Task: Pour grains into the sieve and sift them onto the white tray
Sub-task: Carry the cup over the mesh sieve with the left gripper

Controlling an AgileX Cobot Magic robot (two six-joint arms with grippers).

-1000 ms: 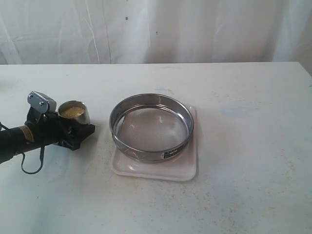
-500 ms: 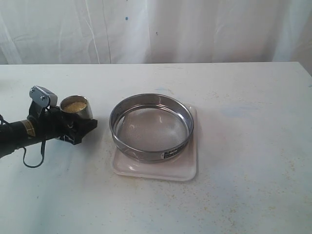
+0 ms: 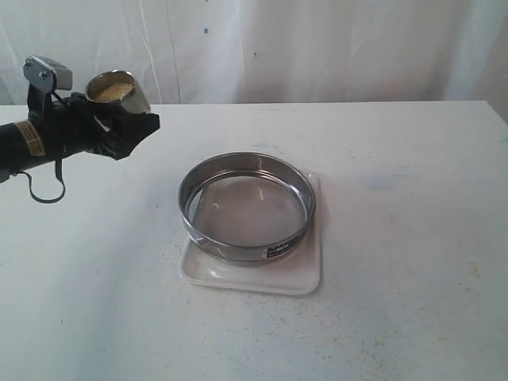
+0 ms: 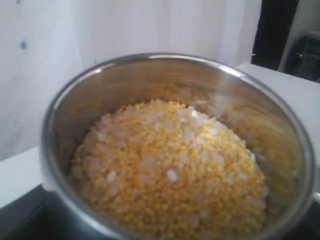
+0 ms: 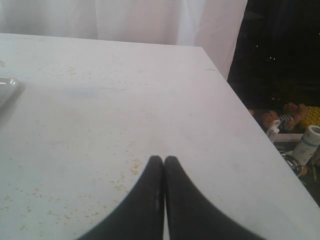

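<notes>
Left gripper [image 3: 127, 119], black, fingers clamped on a small rounded steel cup [image 3: 119, 94]; the cup is held clear of the white table [image 3: 413, 238], against the white curtain [image 3: 333, 48], slightly tilted. Cup holds yellow-golden grains [image 4: 170, 175] mixed with coarser whitish bits, heaped below its rim, none spilling. Round shallow stainless-steel sieve [image 3: 238, 251], fine mesh bottom, dark label on the near wall, sits on the flat square white plastic tray [image 3: 254, 279] at table centre, well apart from the cup, to its right. Mesh looks bare. Right gripper [image 5: 163, 165]: fingers pressed together, nothing between them, well above the table; stray yellow specks [image 5: 120, 182] lie nearby.
</notes>
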